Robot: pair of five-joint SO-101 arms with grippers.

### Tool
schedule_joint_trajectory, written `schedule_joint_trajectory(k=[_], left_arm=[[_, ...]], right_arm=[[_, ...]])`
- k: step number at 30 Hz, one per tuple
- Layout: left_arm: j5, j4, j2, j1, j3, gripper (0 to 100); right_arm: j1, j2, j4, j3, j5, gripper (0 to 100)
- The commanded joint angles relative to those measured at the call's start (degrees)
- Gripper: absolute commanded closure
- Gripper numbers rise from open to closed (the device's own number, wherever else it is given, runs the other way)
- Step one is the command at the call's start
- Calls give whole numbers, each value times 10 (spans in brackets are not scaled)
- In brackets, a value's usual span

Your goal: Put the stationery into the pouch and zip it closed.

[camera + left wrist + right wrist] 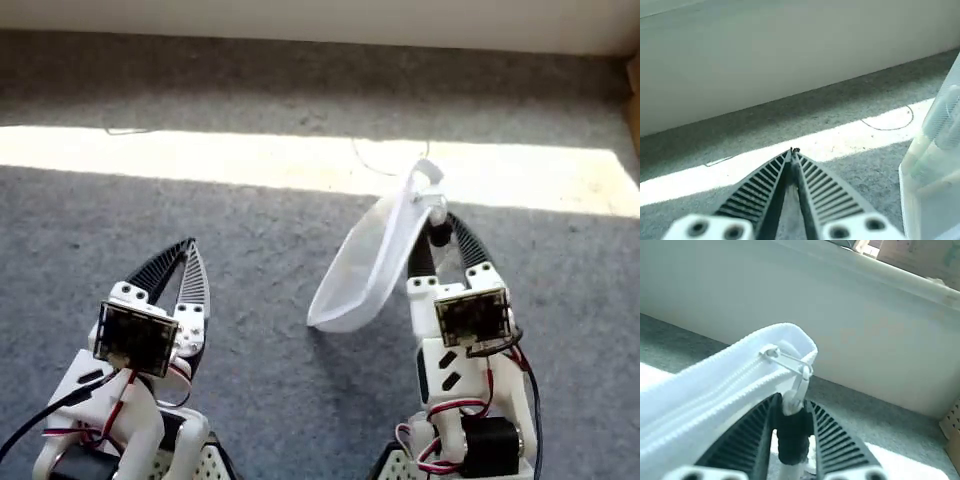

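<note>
The pouch [365,265] hangs tilted off the carpet [250,400], lifted by one top corner, and its zip reads as run shut: in the right wrist view the teeth lie meshed along the edge and the slider [771,354] sits at the very corner. So the job looks all but done, with perhaps only setting the pouch down left; pale shapes show faintly through its wall, though what they are I cannot tell. The fabric is thin, white and half see-through, soft enough to sag, with a ribbed woven zip tape and a small metal ring on the pull tab [799,385]. The right gripper [440,228] is clamped on that tab just beside the corner. Well apart from the pouch, the left gripper [190,245] has its ridged black fingers pressed together on nothing, above coarse grey pile
</note>
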Motion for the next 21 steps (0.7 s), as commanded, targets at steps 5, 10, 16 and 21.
schedule_joint_trajectory(k=[5,10,16,21], left_arm=[[39,-18,1,-41,-28,991],[39,-22,1,-41,-26,992],[39,-22,1,-41,-26,993],[39,-22,1,-52,-26,993]], right_arm=[[-145,5,8,-5,-4,985],[-216,5,44,-5,-3,981],[-258,3,65,12,-5,877],[-278,3,65,44,-4,867]])
